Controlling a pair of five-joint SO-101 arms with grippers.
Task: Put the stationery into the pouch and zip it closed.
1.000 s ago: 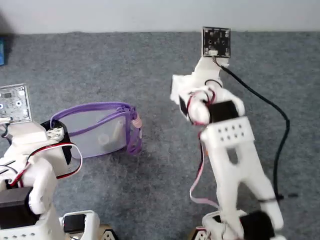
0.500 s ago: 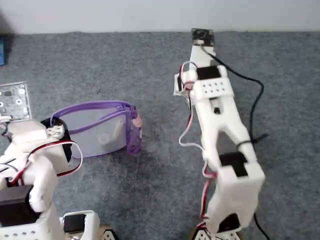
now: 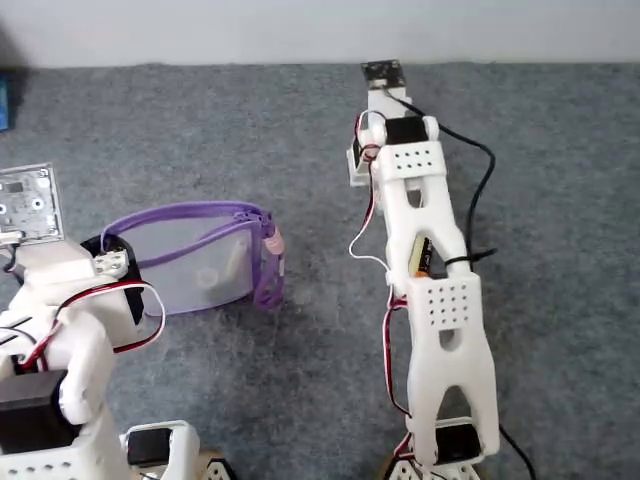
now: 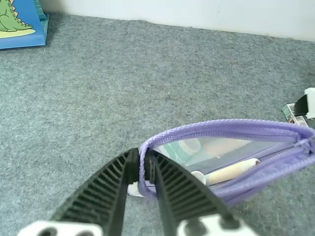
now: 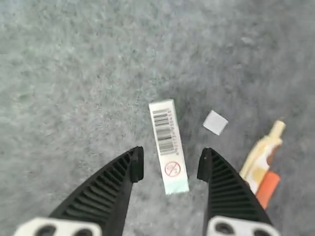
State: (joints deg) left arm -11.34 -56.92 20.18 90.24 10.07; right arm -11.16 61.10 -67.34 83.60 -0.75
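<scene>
Loading is part-way, I judge. On the grey felt-like bench (image 3: 300, 130), the white right arm (image 3: 430, 280) stretches far forward, while the white left arm (image 3: 60, 330) bends low by the near edge. The clear plastic pouch with a purple zip (image 3: 195, 265) lies open-mouthed before the left arm, with some pieces inside. The left tool (image 4: 141, 157) is clenched on the pouch's rim. The right tool (image 5: 171, 161) hangs released, jaws astride a white rectangular stick with a barcode (image 5: 167, 142) and apart from it. The next move calls for lowering, then clenching squarely across the stick. Beside it lie a cream-and-orange stick (image 5: 261, 164) and a small white square (image 5: 215, 122).
</scene>
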